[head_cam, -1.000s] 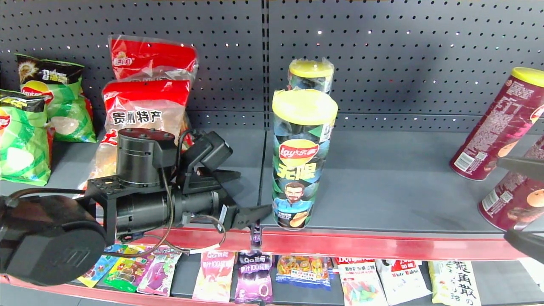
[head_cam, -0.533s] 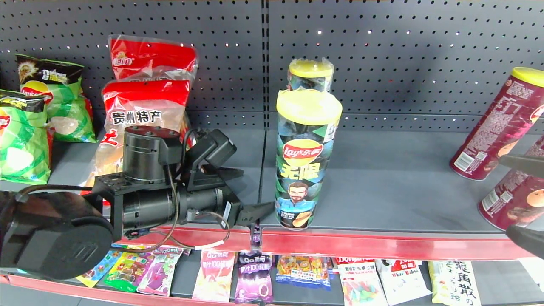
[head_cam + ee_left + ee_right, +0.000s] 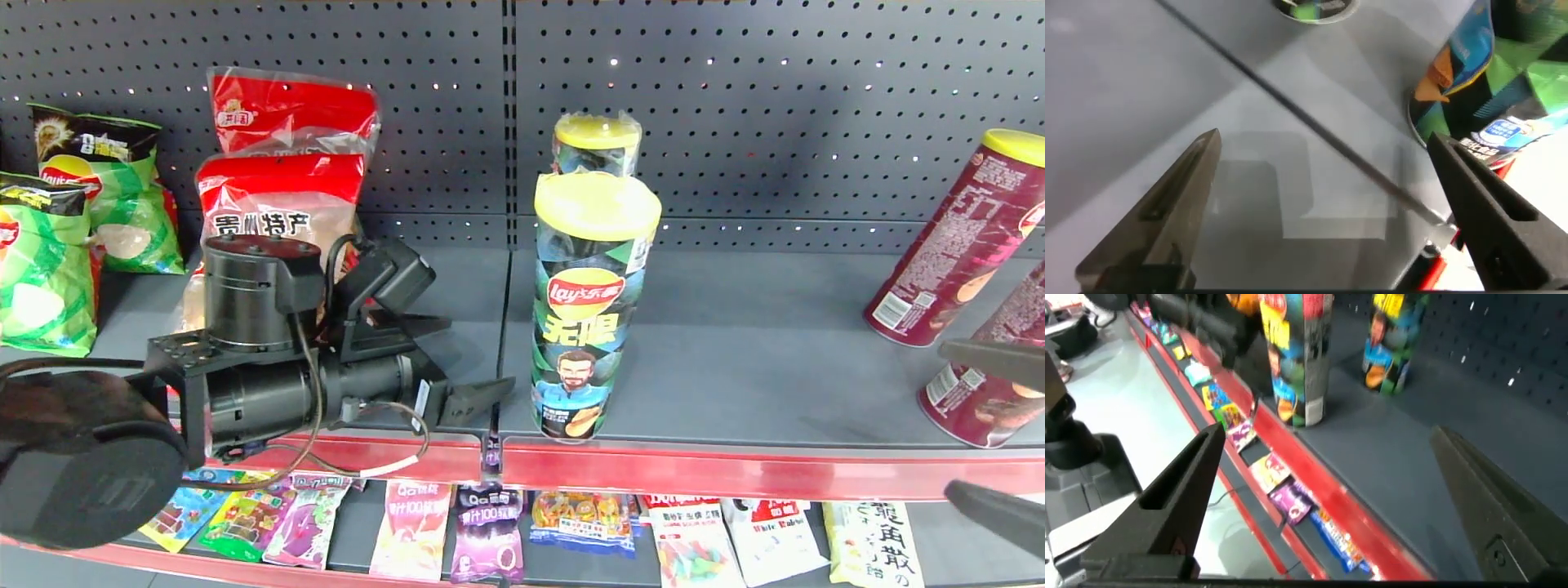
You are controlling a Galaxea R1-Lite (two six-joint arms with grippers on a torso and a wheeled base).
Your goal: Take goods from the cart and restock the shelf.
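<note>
Head view: we see the left gripper (image 3: 478, 353) spread wide just beside the upright chip can (image 3: 588, 302) at the front edge of the shelf (image 3: 735, 351), right gripper (image 3: 947, 420) likewise spread, well to its right.

Tall can (image 3: 589, 310), yellow lid, green-blue wrap, stands upright right at the shelf's (image 3: 735, 359) front edge, about mid-shelf. A second can (image 3: 596, 143), same look, is directly behind it near the back.

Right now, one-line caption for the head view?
Left claw open beside the upright green chip can at the front edge of the shelf.
</note>
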